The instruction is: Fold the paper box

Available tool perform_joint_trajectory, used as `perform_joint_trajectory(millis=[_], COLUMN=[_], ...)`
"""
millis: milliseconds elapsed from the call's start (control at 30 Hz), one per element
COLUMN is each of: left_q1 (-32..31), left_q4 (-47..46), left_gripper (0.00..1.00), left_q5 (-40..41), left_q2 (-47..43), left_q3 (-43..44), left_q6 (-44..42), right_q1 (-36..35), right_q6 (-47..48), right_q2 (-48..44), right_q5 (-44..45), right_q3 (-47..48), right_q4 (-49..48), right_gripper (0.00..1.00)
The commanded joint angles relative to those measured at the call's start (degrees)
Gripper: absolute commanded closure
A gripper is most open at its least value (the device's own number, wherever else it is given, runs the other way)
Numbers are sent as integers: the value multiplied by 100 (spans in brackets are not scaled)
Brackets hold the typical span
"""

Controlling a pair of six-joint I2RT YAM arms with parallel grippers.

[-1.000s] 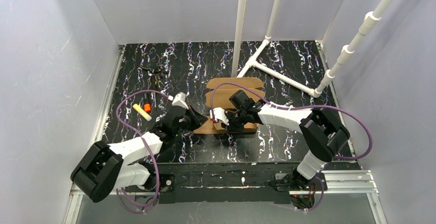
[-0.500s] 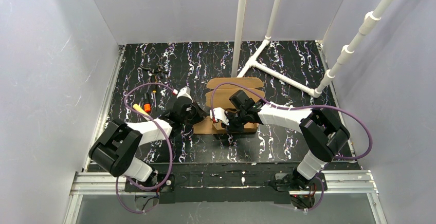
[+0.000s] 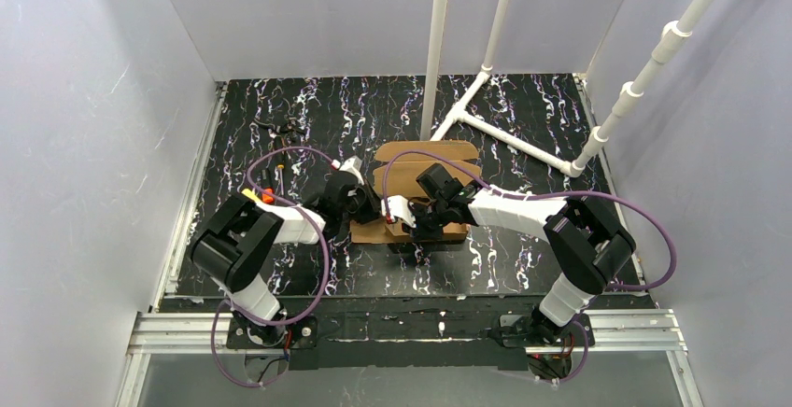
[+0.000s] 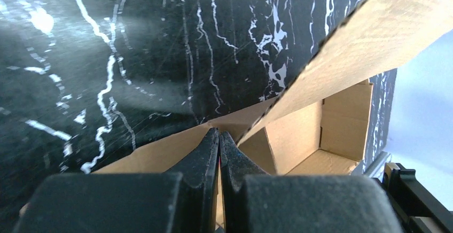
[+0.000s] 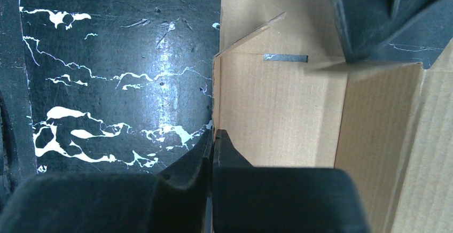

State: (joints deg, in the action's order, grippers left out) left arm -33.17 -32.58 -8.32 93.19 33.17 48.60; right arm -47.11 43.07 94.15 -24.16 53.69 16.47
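The paper box is brown cardboard, partly folded up, lying mid-table with its back flap flat. In the left wrist view, raised walls and the open inside of the paper box show, with a long flap slanting overhead. My left gripper is shut, its tips pressed against a cardboard wall at the box's left end. My right gripper is shut on the edge of an upright wall of the paper box, at the box's near side.
A yellow marker and an orange piece lie left of the left arm. Small black clips sit at the back left. White pipes stand and lie behind the box. Grey walls enclose the black marbled table.
The left arm has swung forward and to the right, bringing its shut gripper up against the box's left end. The right arm and the box have stayed put.
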Motion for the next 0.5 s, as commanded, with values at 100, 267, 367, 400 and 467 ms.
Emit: perform_joint_trajectory(millis=[100,267,367,400,467], left_q1=[-34,254,501,574,714], left_q4=[-383,29,977,1397,2310], left_gripper=[100,100,100,100,87], left_q5=[-206,44,73,86,184], left_q2=[-13,-831,-1657,-2041,-2562], left_q3=[24,-248,-303,-296,-287], left_q6=[9,-110,-528,-676,-856], right_q1=[-44,-44,-44,-44,-44], right_q6=[49,48,62,70,70], right_q2=[252,264,237,236,240], right_q5=[81,140,165,166,167], right_q3=[19,30,27,25,34], right_q4=[103,109,111,113,118], right_gripper=[99,99,99,99,99])
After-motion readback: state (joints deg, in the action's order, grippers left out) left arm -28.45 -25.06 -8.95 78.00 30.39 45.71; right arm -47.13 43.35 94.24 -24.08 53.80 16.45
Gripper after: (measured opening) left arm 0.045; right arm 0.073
